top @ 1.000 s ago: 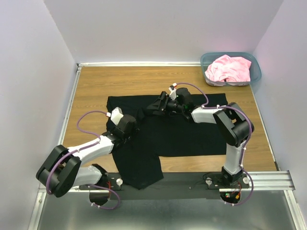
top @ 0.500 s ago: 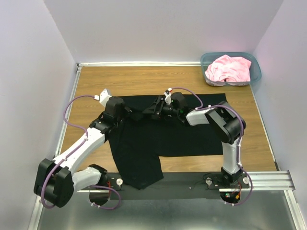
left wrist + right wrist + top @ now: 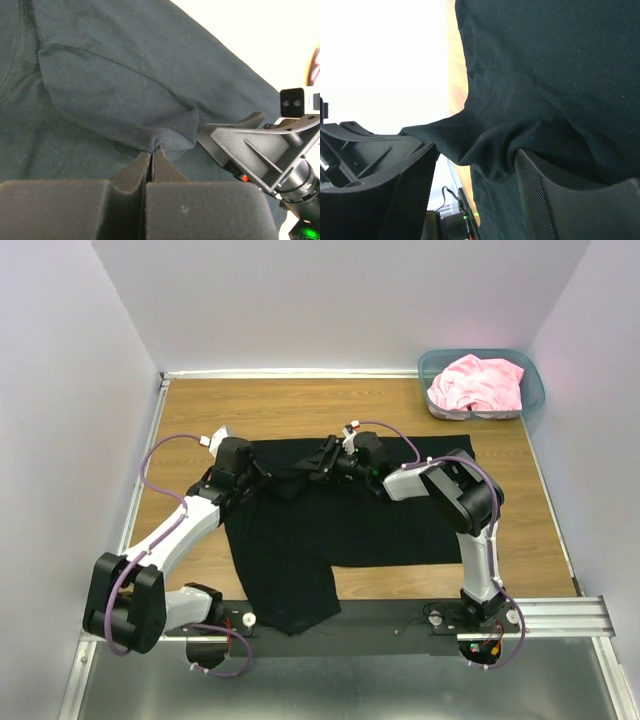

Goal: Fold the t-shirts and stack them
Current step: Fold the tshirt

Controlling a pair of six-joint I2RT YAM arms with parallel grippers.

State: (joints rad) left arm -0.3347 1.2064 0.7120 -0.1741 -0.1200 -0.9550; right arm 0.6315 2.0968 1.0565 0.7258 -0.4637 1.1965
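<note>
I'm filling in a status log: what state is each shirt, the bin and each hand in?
Black shirt: spread out, not yet folded, bunched at the hands.
Pink shirt: crumpled in the bin.
Bin: upright, holding the pink shirt.
Left hand: shut on a pinch of the black shirt.
Right hand: open, straddling a fold of the black shirt.

The top view looks steeply down from above and behind the arm bases [image 3: 470, 612], far enough off to take in the whole table [image 3: 300, 405] and the walls [image 3: 350, 300] around it. The left wrist camera sits just behind the left claw [image 3: 151, 156], looking along its pads, very close to the black shirt [image 3: 125, 75]. The right claw [image 3: 230, 131] enters at that view's right edge. The right wrist camera looks out between its own claw's fingers, equally close. Both wrist views share one raised fold of the shirt.
</note>
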